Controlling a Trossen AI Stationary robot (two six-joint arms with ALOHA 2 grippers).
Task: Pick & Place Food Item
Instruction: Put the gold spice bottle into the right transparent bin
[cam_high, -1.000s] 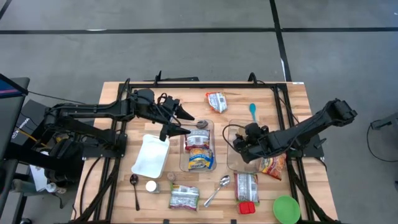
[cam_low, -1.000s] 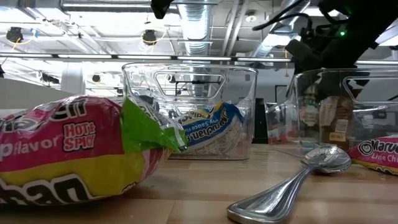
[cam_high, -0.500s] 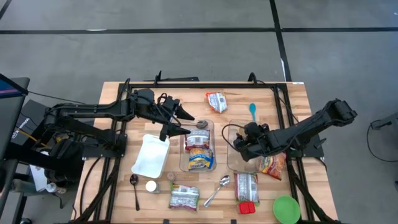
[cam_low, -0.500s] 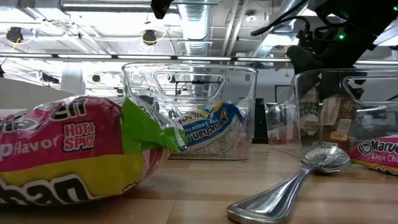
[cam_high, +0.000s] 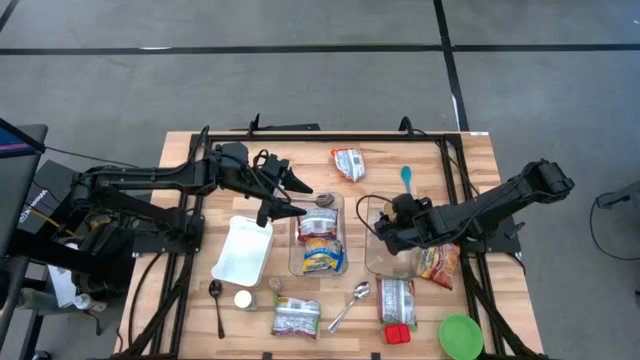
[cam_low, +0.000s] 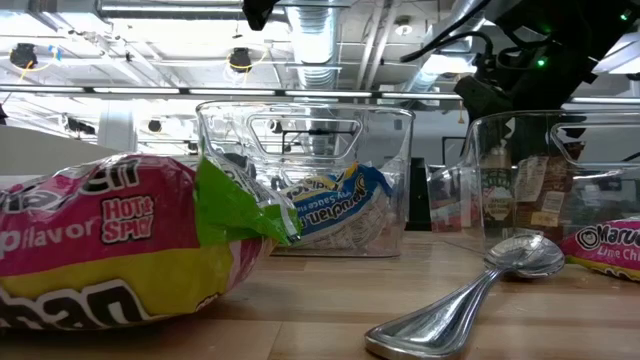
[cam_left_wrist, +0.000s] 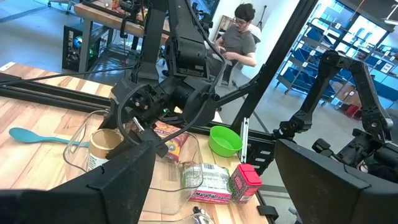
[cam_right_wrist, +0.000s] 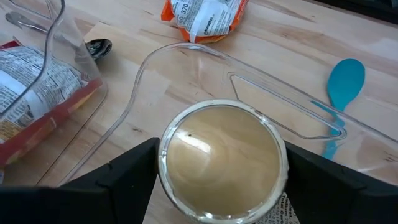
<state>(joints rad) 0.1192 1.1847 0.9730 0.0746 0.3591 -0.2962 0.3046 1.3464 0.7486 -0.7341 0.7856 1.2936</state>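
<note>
A jar with a tan lid (cam_right_wrist: 221, 155) stands upright in the right clear bin (cam_right_wrist: 186, 53), also seen in the left wrist view (cam_left_wrist: 102, 148). My right gripper (cam_high: 384, 237) reaches slanting down into that bin, open, one finger on each side of the jar. My left gripper (cam_high: 303, 200) hangs open and empty above the far end of the left clear bin (cam_high: 345, 235), which holds noodle packets (cam_high: 320, 250). My right gripper's fingers (cam_right_wrist: 127, 171) flank the jar just below its lid, coming slanting from above. I cannot tell whether they touch it. The jar stands on the bin's floor.
Noodle packets lie at the far middle (cam_high: 348, 162), near middle (cam_high: 297, 317) and by the right bin (cam_high: 438, 265). A teal spoon (cam_high: 406, 178), white tray (cam_high: 243, 250), metal spoon (cam_high: 350, 305), red box (cam_high: 397, 333) and green bowl (cam_high: 460, 335) lie around. A person (cam_left_wrist: 239, 43) sits beyond the table.
</note>
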